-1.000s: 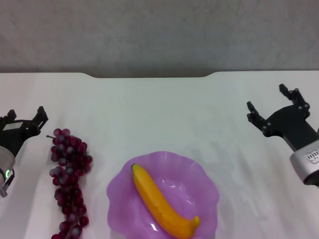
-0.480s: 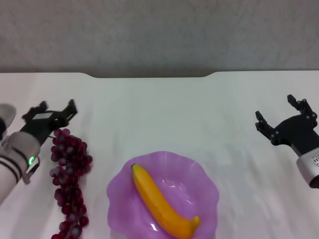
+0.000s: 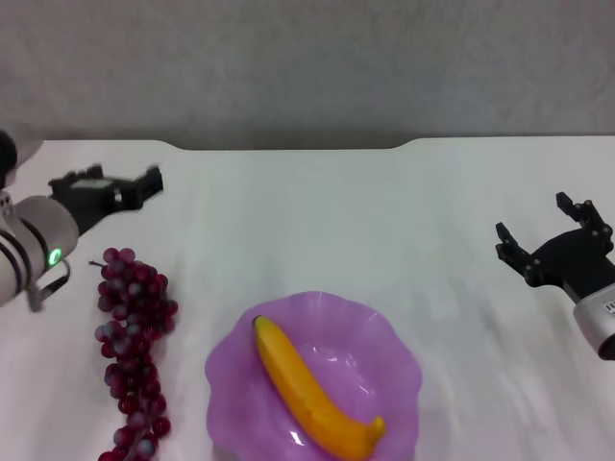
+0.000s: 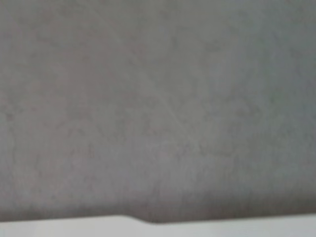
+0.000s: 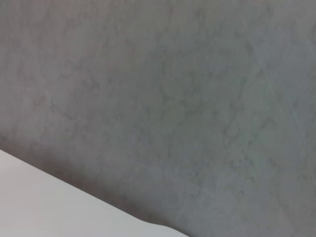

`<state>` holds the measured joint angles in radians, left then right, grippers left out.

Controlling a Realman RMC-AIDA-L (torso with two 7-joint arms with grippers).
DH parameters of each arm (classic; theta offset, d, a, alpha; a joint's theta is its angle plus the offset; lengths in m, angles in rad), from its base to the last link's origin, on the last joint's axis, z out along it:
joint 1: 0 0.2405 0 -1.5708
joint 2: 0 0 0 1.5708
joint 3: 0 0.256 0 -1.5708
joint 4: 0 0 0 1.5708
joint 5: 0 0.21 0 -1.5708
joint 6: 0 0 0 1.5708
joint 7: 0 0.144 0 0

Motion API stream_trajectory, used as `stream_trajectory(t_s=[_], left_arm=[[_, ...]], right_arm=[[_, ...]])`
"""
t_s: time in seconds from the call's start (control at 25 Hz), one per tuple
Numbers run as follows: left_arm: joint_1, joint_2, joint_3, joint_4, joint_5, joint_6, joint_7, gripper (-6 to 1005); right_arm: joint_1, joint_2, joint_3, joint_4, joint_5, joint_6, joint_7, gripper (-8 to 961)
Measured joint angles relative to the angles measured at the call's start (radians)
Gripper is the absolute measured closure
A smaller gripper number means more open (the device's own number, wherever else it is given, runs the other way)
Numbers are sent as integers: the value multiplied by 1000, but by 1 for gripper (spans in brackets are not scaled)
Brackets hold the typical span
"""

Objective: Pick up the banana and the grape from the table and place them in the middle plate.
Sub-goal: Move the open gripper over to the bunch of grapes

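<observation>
Banana (image 3: 315,392) lies diagonally inside the purple middle plate (image 3: 384,331), as before. The grape (image 3: 133,346) bunch stays on the table (image 3: 317,221), left of the plate. The left gripper (image 3: 120,187) has risen and swung past the bunch's far end, empty; it is spread wide. The right gripper (image 3: 550,235) hovers spread wide and empty at far right, barely shifted.

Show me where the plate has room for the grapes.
In the middle plate, the banana lies diagonally; the bowl is bare on its right, toward the right gripper. The grape lies on the table near the left gripper.
</observation>
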<state>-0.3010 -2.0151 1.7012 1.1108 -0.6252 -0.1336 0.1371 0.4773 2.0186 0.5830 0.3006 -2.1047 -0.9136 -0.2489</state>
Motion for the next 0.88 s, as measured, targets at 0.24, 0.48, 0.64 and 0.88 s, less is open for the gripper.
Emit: stream_trajectory(t_s=[0.24, 0.48, 0.64, 0.88], left_arm=[[18, -17, -142, 235, 81, -499, 78, 175], [15, -17, -177, 369, 225, -751, 70, 177], [9, -20, -171, 418, 298, -822, 41, 178], [-11, -22, -142, 362, 309, -835, 39, 177]], right_arm=[[2, -1, 1, -2, 0, 5, 1, 71], [3, -3, 1, -4, 0, 11, 2, 71], [10, -3, 0, -5, 0, 23, 1, 71], [10, -3, 8, -11, -5, 4, -8, 72]])
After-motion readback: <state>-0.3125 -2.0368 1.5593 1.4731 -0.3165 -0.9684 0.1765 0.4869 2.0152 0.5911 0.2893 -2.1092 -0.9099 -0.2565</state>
